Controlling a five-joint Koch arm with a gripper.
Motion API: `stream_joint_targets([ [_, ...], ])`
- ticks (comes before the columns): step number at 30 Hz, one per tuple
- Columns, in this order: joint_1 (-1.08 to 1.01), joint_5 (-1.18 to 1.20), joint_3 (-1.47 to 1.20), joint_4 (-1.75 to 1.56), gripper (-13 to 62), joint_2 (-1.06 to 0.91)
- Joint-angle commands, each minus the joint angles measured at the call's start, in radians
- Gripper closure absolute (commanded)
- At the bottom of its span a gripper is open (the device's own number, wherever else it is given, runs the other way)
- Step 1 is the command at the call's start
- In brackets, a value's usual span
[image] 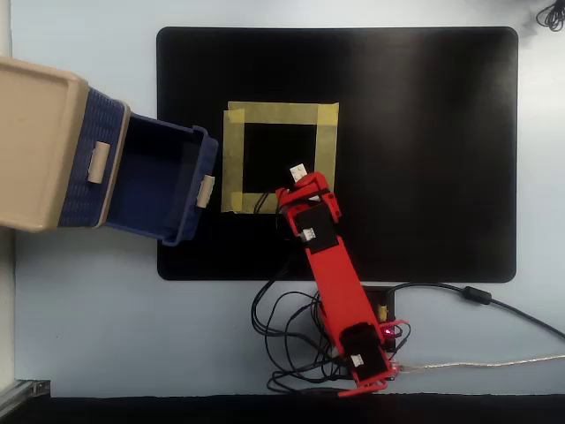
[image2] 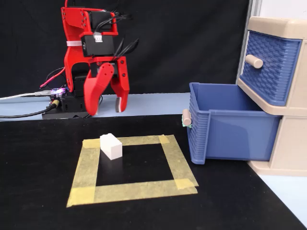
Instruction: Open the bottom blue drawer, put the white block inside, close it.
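1. End effector (image2: 106, 109): I see my red arm's jaws spread wide and empty, hanging above the black mat (image2: 38, 191), tips pointing down, clear of everything.
2. White block (image2: 111, 145): it rests on the mat below and slightly in front of the jaws, at the far left corner of the yellow tape square (image2: 170, 160) in the fixed view, touching the tape. In the overhead view only its end peeks out past the arm (image: 297, 172).
3. Bottom blue drawer (image2: 225, 127): pulled well out of the beige cabinet (image2: 288, 143), interior bare as far as I can see, near the tape square's edge.
4. Upper blue drawer (image2: 271, 64): pushed in.
5. Desk (image: 88, 309): pale blue, carrying mat and cabinet.
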State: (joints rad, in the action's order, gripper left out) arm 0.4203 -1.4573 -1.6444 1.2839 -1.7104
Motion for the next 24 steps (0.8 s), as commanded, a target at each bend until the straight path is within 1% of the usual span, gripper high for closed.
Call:
stream_joint_targets([
  [1, 0.000, -0.011, 0.032, -0.048, 15.7, 0.003],
  [12, -0.020, -0.011, 0.005, -0.206, 15.5, 0.270],
  [16, -0.048, -0.008, 0.005, -0.227, 16.7, 0.307],
  [17, -0.061, -0.005, 0.003, -0.227, 19.2, 0.307],
  [18, -0.071, -0.002, 0.003, -0.225, 23.3, 0.304],
  [20, -0.086, -0.003, -0.002, -0.221, 42.5, 0.281],
  [21, -0.114, -0.009, -0.002, -0.221, 58.1, 0.239],
  [24, -0.164, 0.000, -0.015, -0.218, 57.5, 0.199],
])
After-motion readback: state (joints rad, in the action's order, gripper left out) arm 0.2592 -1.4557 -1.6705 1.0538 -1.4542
